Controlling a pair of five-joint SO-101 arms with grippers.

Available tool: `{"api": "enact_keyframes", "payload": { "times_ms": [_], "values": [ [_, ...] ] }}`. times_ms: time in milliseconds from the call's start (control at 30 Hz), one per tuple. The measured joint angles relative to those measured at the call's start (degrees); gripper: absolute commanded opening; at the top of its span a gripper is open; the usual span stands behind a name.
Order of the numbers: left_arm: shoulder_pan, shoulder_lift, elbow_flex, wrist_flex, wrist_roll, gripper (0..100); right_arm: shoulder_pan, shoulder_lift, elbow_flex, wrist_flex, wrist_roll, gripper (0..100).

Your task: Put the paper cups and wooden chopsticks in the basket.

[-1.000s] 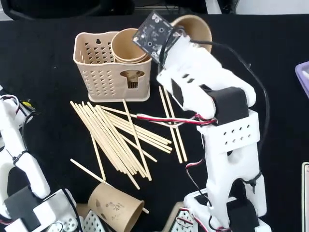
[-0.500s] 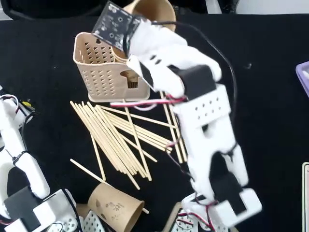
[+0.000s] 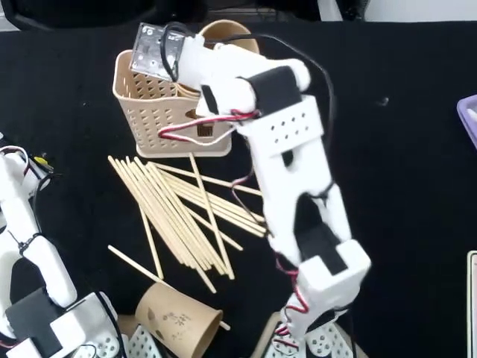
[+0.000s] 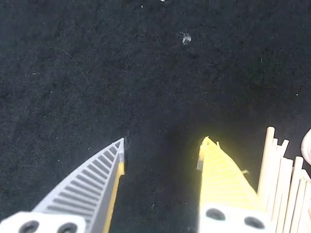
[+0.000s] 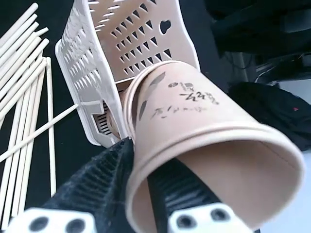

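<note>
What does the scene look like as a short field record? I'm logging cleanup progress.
Right gripper: shut on held cup, at the basket mouth
Left gripper: open, above bare table
Chopsticks: piled on table, in front of basket
Loose cup: on its side, near the arm bases

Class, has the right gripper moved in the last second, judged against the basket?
Yes. The right gripper, holding a paper cup, swung left from beside the basket to above it.
</note>
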Motion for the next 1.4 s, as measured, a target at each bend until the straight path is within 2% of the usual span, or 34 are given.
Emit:
{"api": "enact_keyframes", "payload": {
  "times_ms": [133,267,333,433,867,1233,1400],
  "values": [
    [0.00,0.00,0.00,0.00,0.00,24,0.00,2.46,-3.16,0.00,0.00,4.0],
    [0.00,0.00,0.00,0.00,0.00,24,0.00,3.34,-6.07,0.35,-0.18,19.4],
    [0.00,0.00,0.00,0.00,0.00,24,0.00,3.34,-7.47,0.35,-2.55,26.2],
    [0.00,0.00,0.00,0.00,0.00,24,0.00,3.34,-8.70,0.35,-5.36,30.6],
    [0.00,0.00,0.00,0.00,0.00,24,-0.09,6.42,-9.14,-11.43,-14.59,25.3],
    [0.00,0.00,0.00,0.00,0.00,24,-4.22,9.76,-9.14,-13.36,-15.03,25.4],
    [0.00,0.00,0.00,0.00,0.00,24,-4.66,9.76,-15.56,-11.69,-15.03,25.4]
  ]
}}
